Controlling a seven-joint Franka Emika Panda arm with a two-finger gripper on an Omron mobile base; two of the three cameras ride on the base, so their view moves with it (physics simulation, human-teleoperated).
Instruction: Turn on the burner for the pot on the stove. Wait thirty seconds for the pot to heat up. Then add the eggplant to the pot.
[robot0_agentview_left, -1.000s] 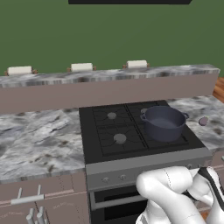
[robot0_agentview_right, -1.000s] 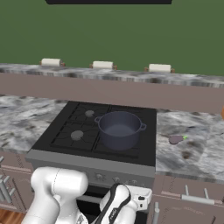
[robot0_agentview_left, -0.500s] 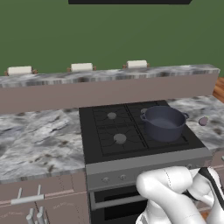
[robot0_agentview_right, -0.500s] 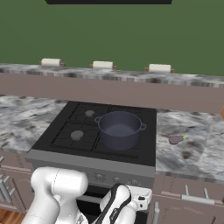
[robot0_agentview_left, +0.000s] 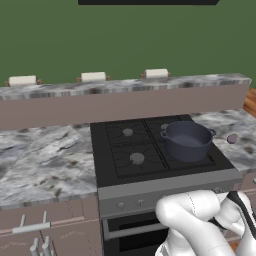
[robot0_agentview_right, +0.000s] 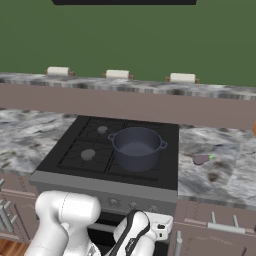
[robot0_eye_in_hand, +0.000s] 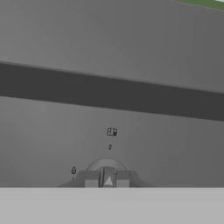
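Note:
The dark blue-grey pot (robot0_agentview_left: 187, 140) (robot0_agentview_right: 136, 147) stands on the front right burner of the black stove (robot0_agentview_left: 125, 150) (robot0_agentview_right: 75, 150). The small purple eggplant (robot0_agentview_left: 232, 138) (robot0_agentview_right: 201, 159) lies on the marble counter to the pot's right. In the hand view my gripper (robot0_eye_in_hand: 106, 179) is pressed close to the stove's grey front panel (robot0_eye_in_hand: 109, 113). Its two fingertips (robot0_eye_in_hand: 91, 179) are shut on a round knob (robot0_eye_in_hand: 106, 165). My hand (robot0_agentview_right: 150, 226) sits low in front of the panel, below the pot.
Marble counters (robot0_agentview_left: 40, 165) (robot0_agentview_right: 220, 170) flank the stove. A raised ledge behind it carries three white blocks (robot0_agentview_left: 93, 77) (robot0_agentview_right: 117, 74). Drawers with handles (robot0_agentview_left: 30, 227) (robot0_agentview_right: 220, 227) sit under the counters. The oven door (robot0_agentview_left: 130, 235) lies below the panel.

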